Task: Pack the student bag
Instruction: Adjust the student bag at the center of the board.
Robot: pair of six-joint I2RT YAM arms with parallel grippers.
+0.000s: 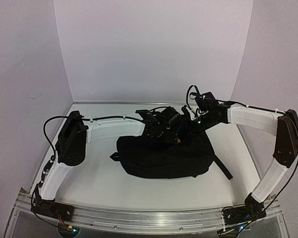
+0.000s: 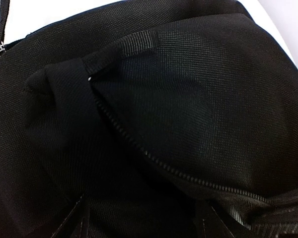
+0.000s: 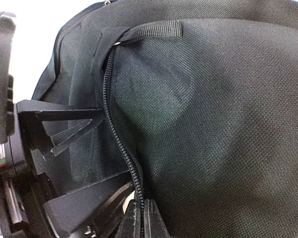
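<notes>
The student bag (image 1: 164, 157), a large black fabric backpack, lies on the table in front of both arms. My left gripper (image 1: 158, 130) is at its far top edge, open, its fingers (image 2: 75, 218) spread wide over the fabric beside the zip (image 2: 139, 145). My right gripper (image 1: 187, 128) is next to it, shut on the zip line (image 3: 114, 124) at the bottom of the right wrist view (image 3: 145, 219). The small top loop (image 3: 154, 29) lies above the zip and also shows in the left wrist view (image 2: 139, 42). The left gripper's open fingers (image 3: 64, 129) show at that view's bottom. The bag's inside is hidden.
A shoulder strap (image 1: 223, 169) trails off the bag to the right. The white table (image 1: 89, 183) is boxed by white walls at left, back and right. A metal rail (image 1: 149, 218) runs along the near edge by the arm bases.
</notes>
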